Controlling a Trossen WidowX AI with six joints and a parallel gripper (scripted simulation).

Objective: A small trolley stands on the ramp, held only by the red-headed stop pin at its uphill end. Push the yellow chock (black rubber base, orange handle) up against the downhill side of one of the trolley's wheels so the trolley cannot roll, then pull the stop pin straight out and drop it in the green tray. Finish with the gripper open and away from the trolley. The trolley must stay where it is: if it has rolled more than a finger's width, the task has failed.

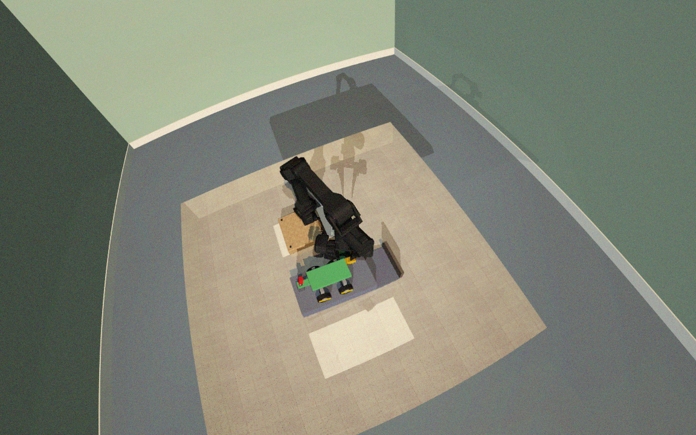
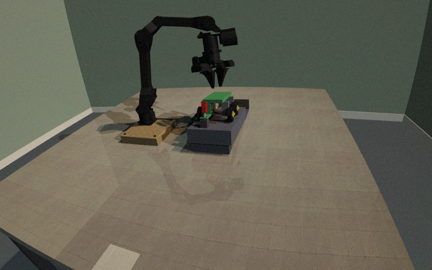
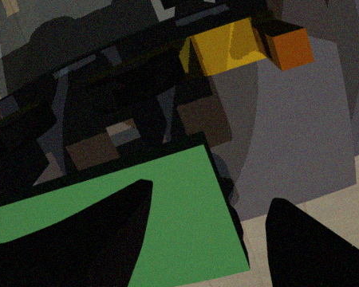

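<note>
The green-topped trolley stands on the grey ramp. The red-headed stop pin is upright at its uphill end. The yellow chock, with its orange handle, sits on the ramp by the trolley's downhill wheel on the arm's side; shadow hides whether they touch. My gripper is open and empty, above the trolley's downhill end and clear of the chock. I cannot make out the green tray clearly; the arm and shadows cover that side.
A dark brown end wall closes the ramp's low end. The arm's wooden base board stands beside the ramp. A pale rectangle lies on the table on the ramp's other side.
</note>
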